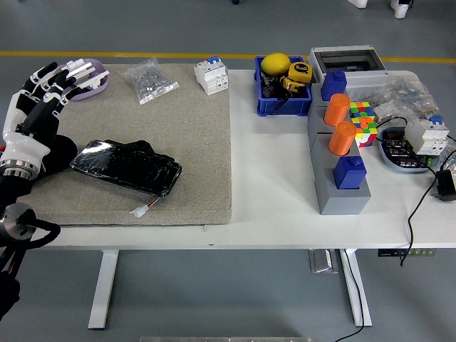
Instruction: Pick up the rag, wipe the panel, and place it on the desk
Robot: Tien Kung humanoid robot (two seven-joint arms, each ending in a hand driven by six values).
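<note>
A black glossy panel [127, 167] with a cracked-looking sheen lies on the grey felt mat [178, 128] at the left of the table. A black rag [61, 151] lies bunched on the mat just left of the panel, partly hidden behind my left hand. My left hand [39, 96] is raised at the mat's left edge, over the rag. Its white and black fingers [51, 84] are spread, point to the far side and hold nothing. My right arm does not show.
A purple dish [94, 80], a bag of small parts [148, 80] and a white breaker [211, 75] sit along the mat's far edge. A small white connector [140, 209] lies near its front. A blue bin [283, 85], grey blocks with orange cylinders [340, 142] and cables fill the right side.
</note>
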